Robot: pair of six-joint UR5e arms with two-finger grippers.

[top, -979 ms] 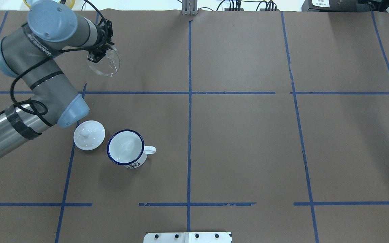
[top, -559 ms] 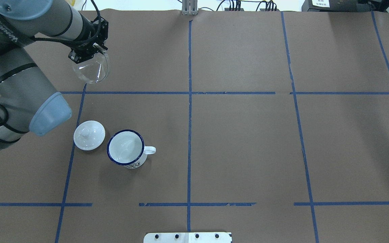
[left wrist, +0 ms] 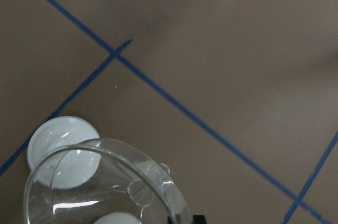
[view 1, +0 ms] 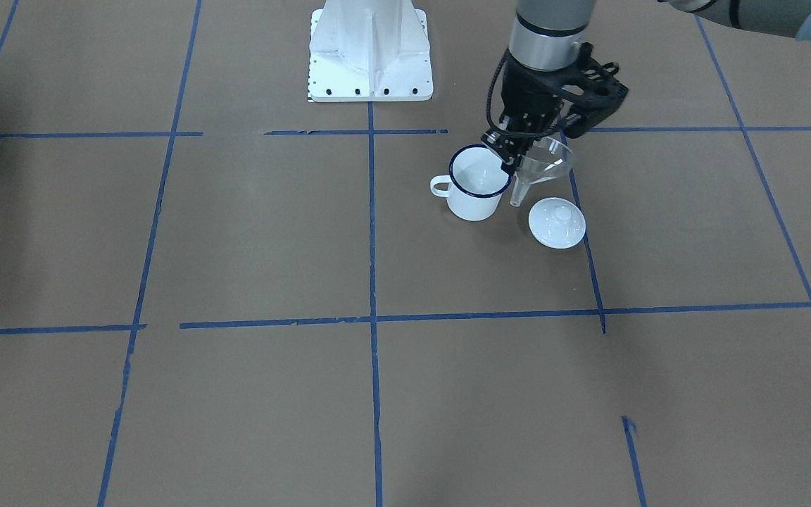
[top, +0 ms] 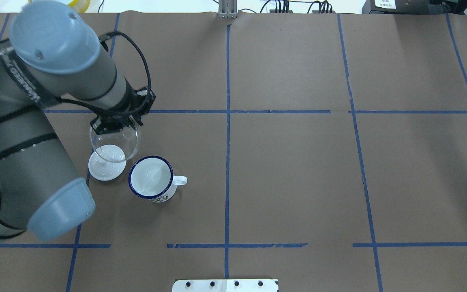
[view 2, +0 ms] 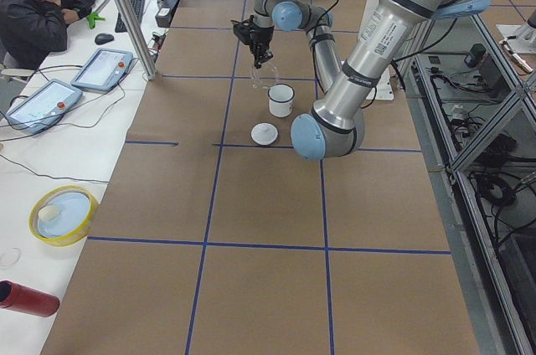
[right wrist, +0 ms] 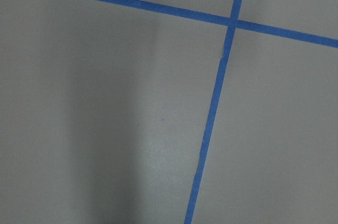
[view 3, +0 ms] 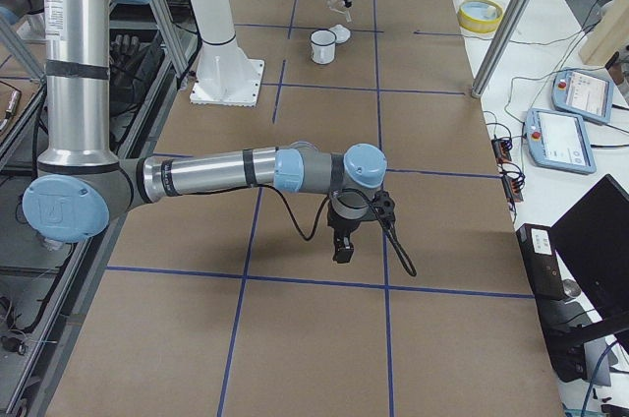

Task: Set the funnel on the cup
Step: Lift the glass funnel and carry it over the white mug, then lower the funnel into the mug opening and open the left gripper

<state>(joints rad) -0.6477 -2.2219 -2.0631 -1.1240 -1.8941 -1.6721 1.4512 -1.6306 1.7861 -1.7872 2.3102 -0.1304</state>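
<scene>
Front: left end effector clamped on funnel rim, funnel airborne between cup and lid — carry step. Overhead: funnel overlaps lid, cup just beside; next move likely shift over cup mouth, centre spout, lower. Lid near, may get clipped. Right side view: right end effector well apart — opening can't tell.
</scene>
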